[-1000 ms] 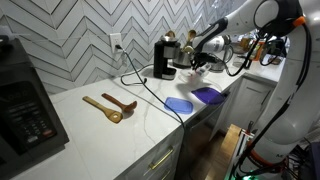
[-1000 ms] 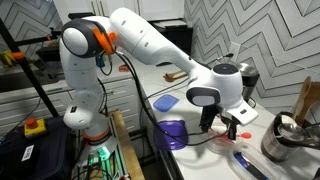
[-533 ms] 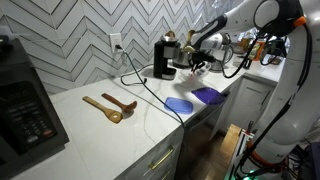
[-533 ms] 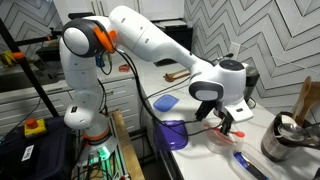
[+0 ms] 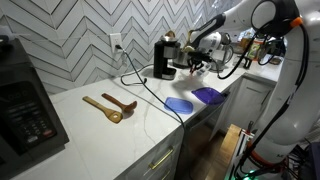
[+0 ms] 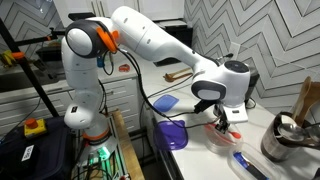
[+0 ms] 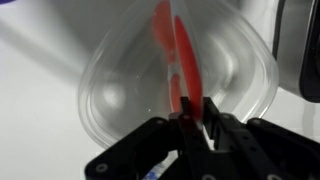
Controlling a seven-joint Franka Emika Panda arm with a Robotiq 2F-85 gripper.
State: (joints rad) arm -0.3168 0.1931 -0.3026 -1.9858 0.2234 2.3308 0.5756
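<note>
Starting at the far left of the white table (image 5: 100,130), a black microwave (image 5: 25,105) is seen in an exterior view. A pair of brown wooden spoons (image 5: 110,106) is laid out just to its right, well apart from everything else. Further along, a black coffee machine (image 5: 163,58) is parked against the tiled wall. In front of it a flat blue plastic piece (image 5: 178,104) is found, with a squarish purple plastic lid (image 5: 207,94) just beside it near the table edge.

The claw (image 5: 197,63) is hung above that end of the table, right of the coffee machine. In the wrist view it's clenched on a slim red plastic utensil (image 7: 185,60), pinched at its near end between the black fingertips (image 7: 212,118). The utensil is pointed down over the inside of a clear plastic bowl (image 7: 110,60). Whether its tip is touching the bottom can't be told.

The clear bowl is set on the table directly under the claw, just right of the purple lid. Past that, a blue pen (image 6: 245,164) is lying in a clear plastic container, and a shiny metal pot (image 6: 285,140) is sat at the far right.
</note>
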